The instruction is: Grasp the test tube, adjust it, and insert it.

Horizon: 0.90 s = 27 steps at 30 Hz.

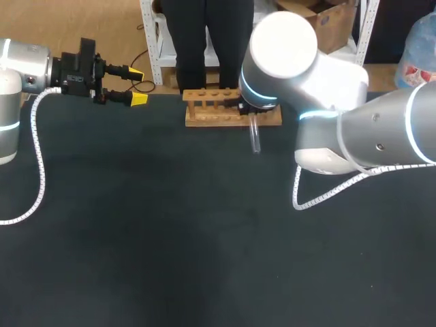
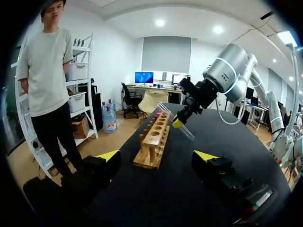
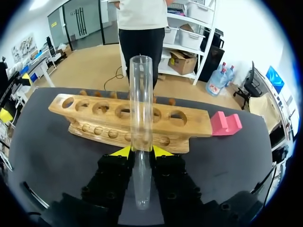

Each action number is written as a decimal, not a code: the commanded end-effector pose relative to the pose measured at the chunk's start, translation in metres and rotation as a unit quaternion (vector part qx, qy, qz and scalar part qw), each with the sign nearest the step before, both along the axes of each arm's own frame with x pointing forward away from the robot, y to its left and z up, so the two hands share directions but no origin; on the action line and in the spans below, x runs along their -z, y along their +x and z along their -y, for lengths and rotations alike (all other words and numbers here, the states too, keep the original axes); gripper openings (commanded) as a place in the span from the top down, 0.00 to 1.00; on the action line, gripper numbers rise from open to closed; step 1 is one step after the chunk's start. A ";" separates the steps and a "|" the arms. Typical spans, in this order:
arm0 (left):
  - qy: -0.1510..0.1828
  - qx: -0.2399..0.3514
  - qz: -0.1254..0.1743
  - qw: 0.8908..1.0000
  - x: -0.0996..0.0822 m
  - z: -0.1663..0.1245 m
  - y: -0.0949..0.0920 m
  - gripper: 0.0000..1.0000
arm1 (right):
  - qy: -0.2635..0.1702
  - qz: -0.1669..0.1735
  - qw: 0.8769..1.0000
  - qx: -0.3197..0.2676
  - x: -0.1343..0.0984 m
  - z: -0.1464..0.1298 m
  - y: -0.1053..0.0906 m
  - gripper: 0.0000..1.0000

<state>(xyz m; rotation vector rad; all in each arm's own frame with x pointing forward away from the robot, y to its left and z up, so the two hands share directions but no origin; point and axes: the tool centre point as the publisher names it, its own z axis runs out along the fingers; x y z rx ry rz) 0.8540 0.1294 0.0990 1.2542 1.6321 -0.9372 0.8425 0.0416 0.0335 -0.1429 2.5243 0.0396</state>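
A clear glass test tube (image 3: pixel 141 109) is clamped between the yellow tips of my right gripper (image 3: pixel 142 151), its open end rising in front of the rack's top holes. The wooden test tube rack (image 1: pixel 225 109) stands at the table's far edge; its holes look empty. In the head view the tube (image 1: pixel 255 137) sticks out from under my right arm's wrist (image 1: pixel 283 48), which hides the fingers. From the left wrist view the tube (image 2: pixel 187 132) is tilted just beside the rack (image 2: pixel 154 139). My left gripper (image 1: pixel 134 85) hangs open and empty at the far left, well apart from the rack.
A small pink block (image 3: pixel 226 124) lies at the rack's right end. My right arm's bulk covers the table's right side, with its white cable (image 1: pixel 320 197) trailing onto the dark mat (image 1: pixel 170 225).
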 end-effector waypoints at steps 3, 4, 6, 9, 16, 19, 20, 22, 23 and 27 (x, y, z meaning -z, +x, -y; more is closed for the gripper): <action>0.000 0.000 0.001 1.000 0.000 0.000 0.000 0.00 | 0.007 0.013 1.000 0.005 -0.011 0.007 -0.016 1.00; 0.000 0.000 0.001 1.000 0.000 0.000 0.000 0.00 | 0.008 0.014 1.000 0.005 -0.013 0.007 -0.017 1.00; 0.000 0.000 0.001 1.000 0.000 0.000 0.000 0.00 | 0.010 0.018 1.000 0.007 -0.016 0.008 -0.020 1.00; 0.000 0.000 0.001 1.000 0.000 0.000 0.000 0.00 | 0.013 0.025 1.000 0.010 -0.022 0.010 -0.024 1.00; 0.000 0.000 0.001 1.000 0.000 0.000 0.000 0.00 | 0.019 0.044 0.999 0.017 -0.043 0.023 -0.035 1.00; 0.000 0.000 0.001 1.000 0.000 0.000 0.000 0.00 | 0.022 0.053 0.998 0.023 -0.053 0.032 -0.041 1.00; 0.000 0.000 0.001 1.000 0.000 0.000 0.000 0.00 | 0.024 0.055 0.998 0.025 -0.057 0.035 -0.043 1.00; 0.000 0.000 0.001 1.000 0.000 0.000 0.000 0.00 | 0.032 0.058 0.997 0.030 -0.063 0.042 -0.046 1.00; 0.000 0.000 0.001 1.000 0.000 0.000 0.000 0.00 | 0.032 0.061 0.997 0.031 -0.067 0.045 -0.049 1.00; 0.000 0.000 0.001 1.000 0.000 0.000 0.000 0.00 | 0.036 0.074 0.996 0.039 -0.080 0.056 -0.058 1.00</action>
